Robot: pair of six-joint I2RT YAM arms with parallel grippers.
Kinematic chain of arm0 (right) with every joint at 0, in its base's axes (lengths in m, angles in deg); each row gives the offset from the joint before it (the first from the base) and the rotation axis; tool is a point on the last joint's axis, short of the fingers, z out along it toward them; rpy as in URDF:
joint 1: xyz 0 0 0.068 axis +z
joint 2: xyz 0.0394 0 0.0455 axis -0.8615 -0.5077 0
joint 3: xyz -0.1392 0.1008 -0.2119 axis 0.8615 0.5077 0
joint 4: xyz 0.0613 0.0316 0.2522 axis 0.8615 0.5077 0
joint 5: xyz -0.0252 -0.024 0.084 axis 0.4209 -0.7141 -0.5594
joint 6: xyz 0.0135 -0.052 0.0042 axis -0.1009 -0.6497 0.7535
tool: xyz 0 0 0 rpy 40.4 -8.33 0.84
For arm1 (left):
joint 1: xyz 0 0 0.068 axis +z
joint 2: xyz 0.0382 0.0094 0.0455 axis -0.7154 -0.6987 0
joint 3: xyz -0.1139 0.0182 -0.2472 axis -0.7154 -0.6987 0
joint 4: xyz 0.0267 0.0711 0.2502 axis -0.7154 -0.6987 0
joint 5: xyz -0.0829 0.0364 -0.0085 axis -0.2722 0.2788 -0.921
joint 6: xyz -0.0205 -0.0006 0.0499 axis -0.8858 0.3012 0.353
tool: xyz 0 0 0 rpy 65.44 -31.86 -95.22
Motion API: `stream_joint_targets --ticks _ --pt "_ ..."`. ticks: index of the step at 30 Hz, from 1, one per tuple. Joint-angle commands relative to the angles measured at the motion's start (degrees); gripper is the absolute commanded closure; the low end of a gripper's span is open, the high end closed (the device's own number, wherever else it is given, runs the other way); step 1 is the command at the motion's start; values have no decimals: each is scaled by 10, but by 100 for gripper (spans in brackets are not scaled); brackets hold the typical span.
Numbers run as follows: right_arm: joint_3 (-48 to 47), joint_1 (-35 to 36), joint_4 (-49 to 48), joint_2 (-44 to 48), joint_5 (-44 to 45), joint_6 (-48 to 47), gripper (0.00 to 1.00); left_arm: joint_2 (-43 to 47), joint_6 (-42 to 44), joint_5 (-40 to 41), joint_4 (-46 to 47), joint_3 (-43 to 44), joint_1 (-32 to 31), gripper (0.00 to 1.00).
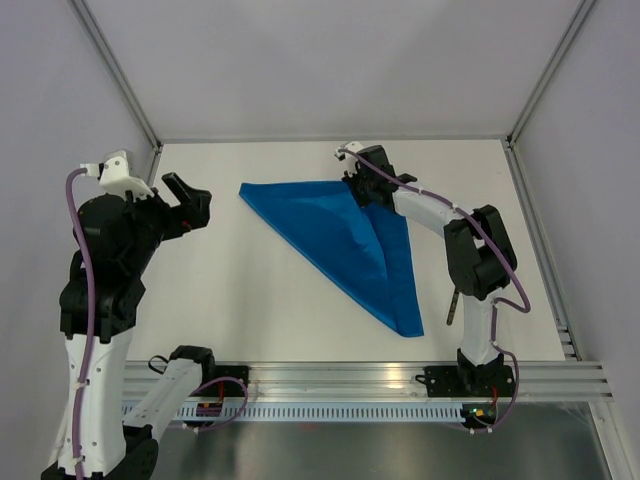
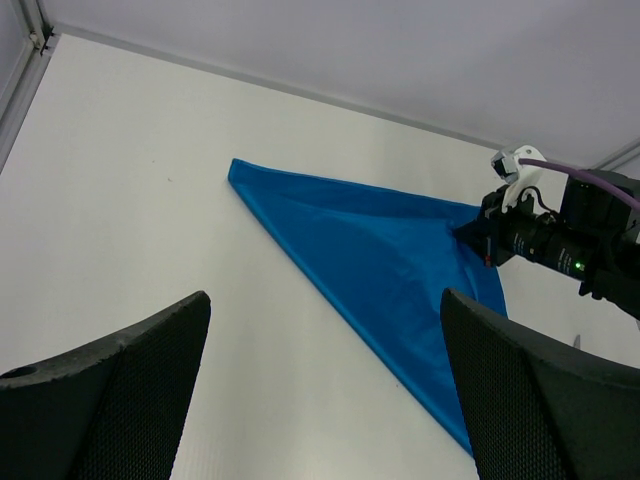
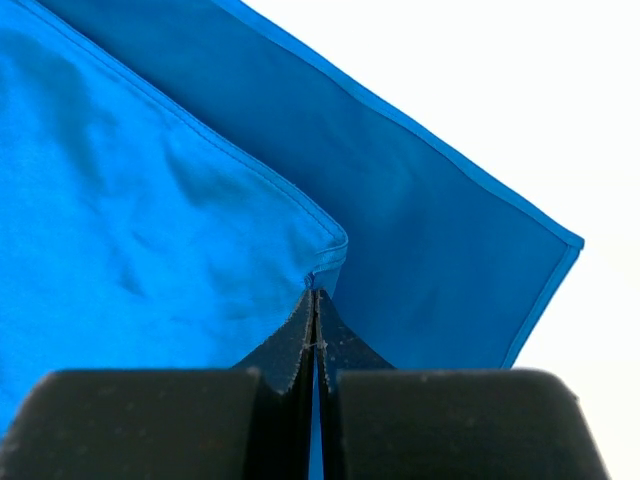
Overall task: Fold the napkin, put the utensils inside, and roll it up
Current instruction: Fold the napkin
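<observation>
Because the right gripper (image 3: 315, 305), clamped shut, pinches the top layer's corner at the 1 o'clock point of the napkin (image 1: 340, 240), which lies mid-way across the bench (image 1: 250, 310), the diagonal fold can apparently be aligned, while the left gripper (image 1: 188, 205), wide open and empty, hovers clear at 9 o'clock.

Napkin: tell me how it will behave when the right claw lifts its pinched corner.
Probably floppy: the napkin lies in soft wrinkles, so it should drape from the right claw. Likely light, being thin cloth. A folded layer may slide open.
</observation>
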Motion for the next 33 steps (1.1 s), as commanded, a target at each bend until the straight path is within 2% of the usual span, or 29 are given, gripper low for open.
stream_joint_targets --ticks 1,16,33 --pt "-10 -13 -19 -9 7 8 100 -4 9 -14 25 -3 2 0" --pt "-10 -61 -25 -6 -3 19 100 -8 6 -14 32 -12 1 0" --pt "-35 -85 -26 -24 1 21 100 -9 7 -27 32 -18 1 0"
